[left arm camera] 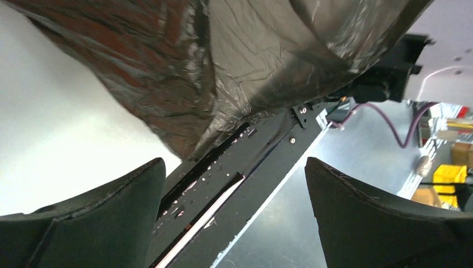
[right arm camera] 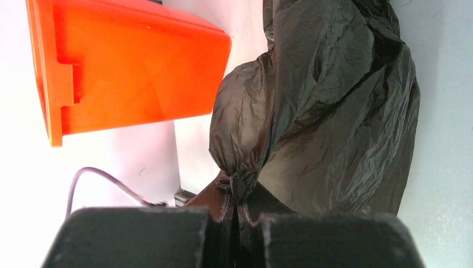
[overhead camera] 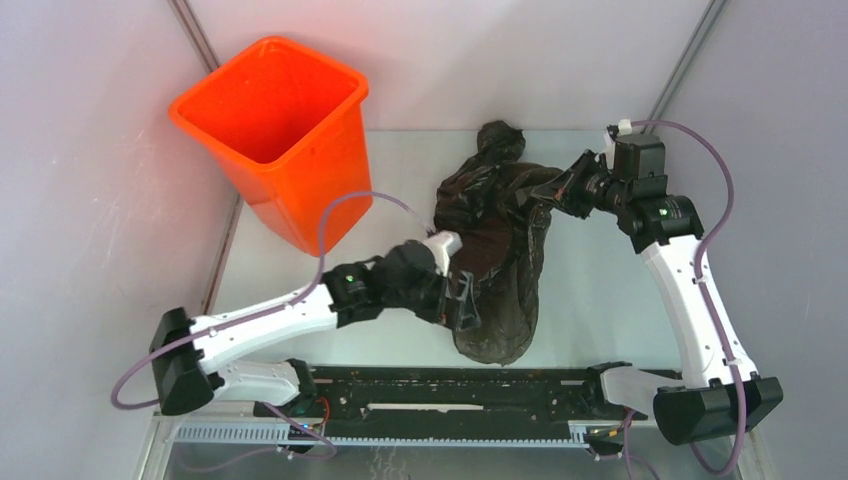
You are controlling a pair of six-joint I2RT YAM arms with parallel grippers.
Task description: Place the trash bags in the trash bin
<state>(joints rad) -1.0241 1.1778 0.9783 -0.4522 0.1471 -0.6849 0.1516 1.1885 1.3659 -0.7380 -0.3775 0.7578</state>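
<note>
The black trash bag lies crumpled on the table's middle, its top lifted at the right. My right gripper is shut on a knotted part of the bag, the jaws pinching plastic just behind the knot. The bag hangs in front of that camera. My left gripper is open and empty at the bag's lower left side; its fingers stand wide apart with the bag just above them. The orange trash bin stands upright at the far left and shows in the right wrist view.
A black rail runs along the near table edge between the arm bases. The enclosure walls close in on the left, back and right. The left arm's purple cable loops in front of the bin.
</note>
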